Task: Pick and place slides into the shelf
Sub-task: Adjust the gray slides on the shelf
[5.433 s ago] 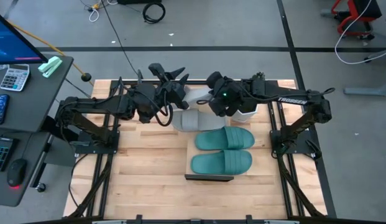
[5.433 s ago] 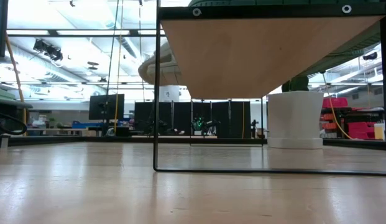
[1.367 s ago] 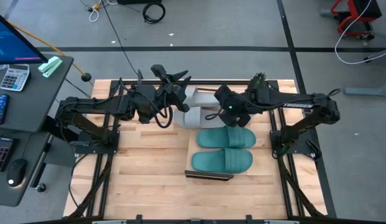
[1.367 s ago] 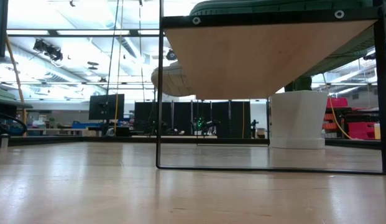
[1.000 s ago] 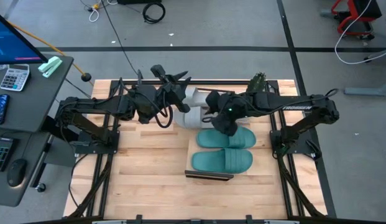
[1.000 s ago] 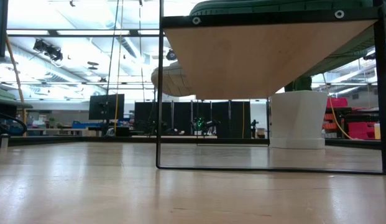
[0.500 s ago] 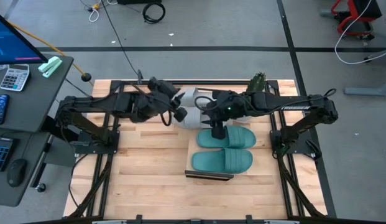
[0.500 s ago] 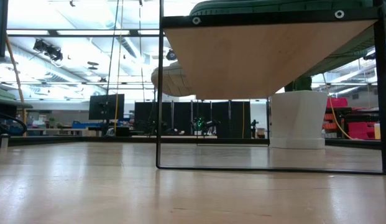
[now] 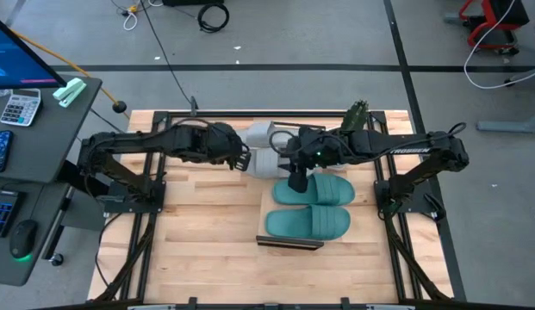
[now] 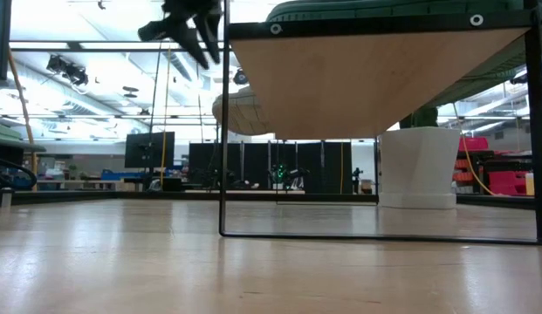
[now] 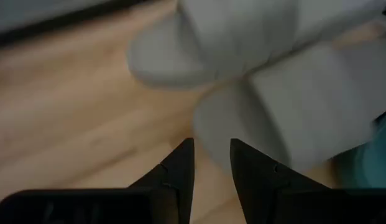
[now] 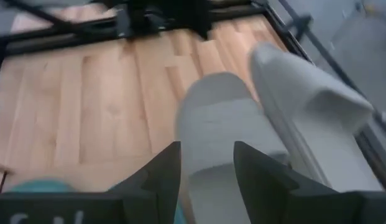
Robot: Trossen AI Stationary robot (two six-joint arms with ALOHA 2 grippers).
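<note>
Two teal slides (image 9: 322, 191) (image 9: 307, 224) lie side by side on the shelf (image 9: 267, 208), a raised light-wood board whose underside (image 10: 375, 83) fills the low view. Two light grey slides (image 9: 265, 163) (image 9: 259, 133) lie at the shelf's far left end; one ribbed grey sole (image 10: 240, 111) shows from below. My left gripper (image 9: 243, 158) (image 11: 211, 152), open, stands just short of the nearer grey slide's end (image 11: 242, 124). It also shows in the low view (image 10: 194, 30). My right gripper (image 9: 297, 182) (image 12: 207, 158), open, hovers over the nearer grey slide (image 12: 212, 118), beside the far teal slide.
The shelf stands on thin dark legs (image 10: 222, 131) on the slatted wooden tabletop (image 9: 207, 232), which lies bare toward the near edge. A white pot (image 10: 415, 166) stands behind the shelf. A side desk with a calculator (image 9: 19, 108) sits off the table's left.
My left gripper has swung from the far edge toward the near side, tipping down to the nearer grey slide's end. My right gripper has moved left and toward the near edge, turning over the gap between the grey and teal slides. The teal slides have stayed put; the grey ones have shifted a little.
</note>
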